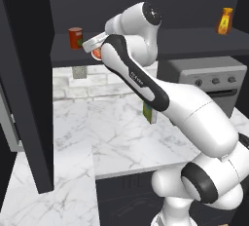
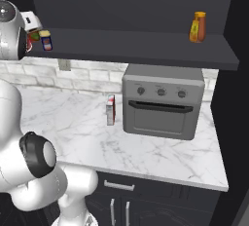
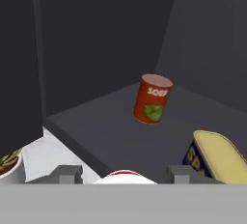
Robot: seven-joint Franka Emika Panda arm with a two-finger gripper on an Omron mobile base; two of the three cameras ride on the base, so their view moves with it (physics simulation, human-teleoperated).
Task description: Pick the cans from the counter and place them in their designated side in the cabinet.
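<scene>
- Left base view: the arm is reaching up to the cabinet [image 1: 29, 74] shelf, its claw [image 1: 96, 49] mostly hidden behind the wrist, a red can [image 1: 97, 54] peeking out at it. An orange-red soup can [image 1: 75, 38] is standing on the shelf just left.
- Right base view: the blue tin [image 2: 46, 40] is sitting on the shelf beside the hand; a carton [image 2: 111, 109] is standing on the bench [image 2: 73, 122] near the oven [image 2: 163, 101].
- Hand view: the claw [image 3: 124, 175] is grasping the red can's white top [image 3: 124, 176], cut off below.

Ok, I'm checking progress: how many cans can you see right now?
3. A soup can stands back on the cabinet shelf, a yellow-topped tin stands nearer its front, and a red can is at the gripper, between its fingertips. Others may be hidden.
</scene>
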